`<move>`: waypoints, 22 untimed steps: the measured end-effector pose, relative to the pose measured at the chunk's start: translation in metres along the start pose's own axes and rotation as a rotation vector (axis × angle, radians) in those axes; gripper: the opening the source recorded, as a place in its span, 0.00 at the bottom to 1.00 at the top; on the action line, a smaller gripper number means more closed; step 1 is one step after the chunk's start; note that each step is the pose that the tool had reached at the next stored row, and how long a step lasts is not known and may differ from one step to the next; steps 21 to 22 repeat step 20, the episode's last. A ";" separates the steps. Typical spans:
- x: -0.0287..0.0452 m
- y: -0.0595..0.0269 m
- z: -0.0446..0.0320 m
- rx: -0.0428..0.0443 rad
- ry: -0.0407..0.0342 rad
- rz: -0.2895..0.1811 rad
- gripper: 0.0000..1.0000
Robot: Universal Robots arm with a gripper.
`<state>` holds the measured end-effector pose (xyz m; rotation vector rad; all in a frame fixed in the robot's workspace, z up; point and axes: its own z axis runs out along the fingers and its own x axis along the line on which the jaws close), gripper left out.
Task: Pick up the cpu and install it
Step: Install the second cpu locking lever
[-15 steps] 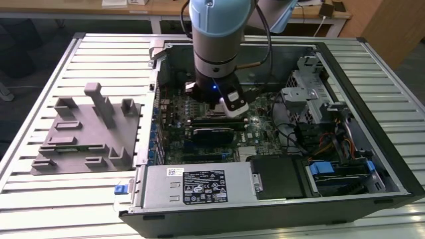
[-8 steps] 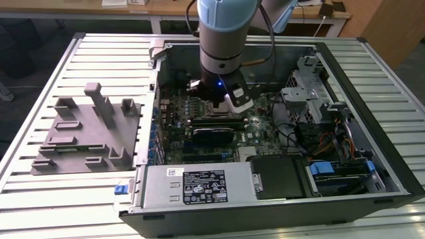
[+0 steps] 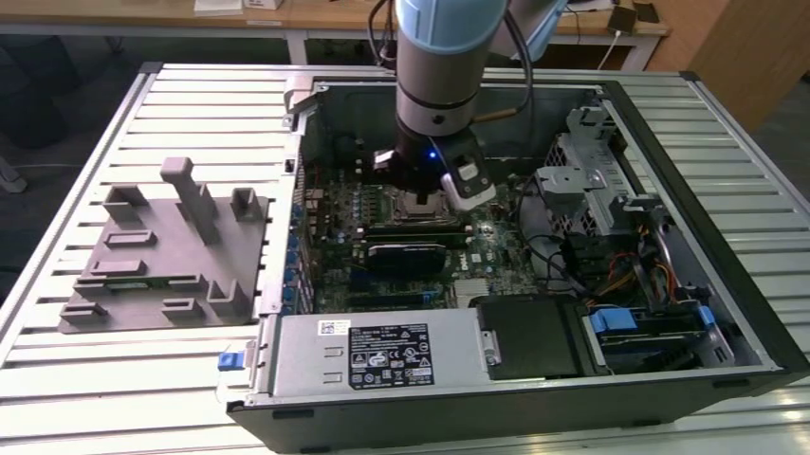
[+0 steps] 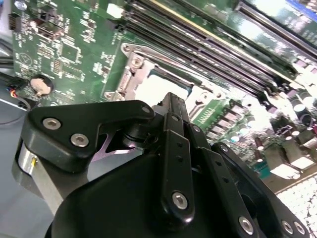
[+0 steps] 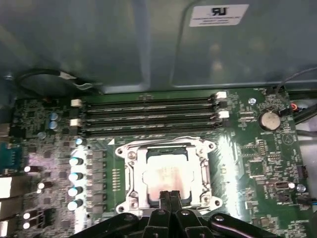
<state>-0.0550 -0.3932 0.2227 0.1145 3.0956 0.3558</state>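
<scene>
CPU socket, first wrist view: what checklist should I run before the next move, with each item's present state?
1. The cpu lies inside the socket frame: ok.
2. The cpu sits flat and fully seated: cannot tell.
3. The tool is at the cpu's edge, fingers together: ok.
4. The tool is touching the cpu: cannot tell.
5. The memory slots are clear of the tool: ok.
</scene>
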 end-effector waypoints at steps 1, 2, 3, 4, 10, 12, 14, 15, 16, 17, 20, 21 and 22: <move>-0.0018 0.0012 0.0005 0.0016 0.0002 0.000 0.11; -0.0032 0.0026 0.0010 0.0029 0.0004 0.000 0.11; -0.0044 0.0041 0.0014 0.0048 0.0005 0.000 0.11; -0.0053 0.0059 0.0020 0.0068 0.0006 0.000 0.11; -0.0086 0.0114 0.0044 0.0204 0.0006 0.000 0.11; -0.0087 0.0117 0.0050 0.0208 0.0005 0.000 0.11; -0.0086 0.0125 0.0054 0.0211 0.0005 0.000 0.11; -0.0086 0.0129 0.0057 0.0210 0.0005 0.000 0.11; -0.0086 0.0130 0.0058 0.0209 0.0006 0.000 0.11; -0.0086 0.0132 0.0059 0.0210 0.0005 0.000 0.11; -0.0085 0.0135 0.0061 0.0209 0.0005 0.000 0.11; -0.0085 0.0135 0.0061 0.0209 0.0005 0.000 0.11; -0.0085 0.0135 0.0061 0.0209 0.0005 0.000 0.11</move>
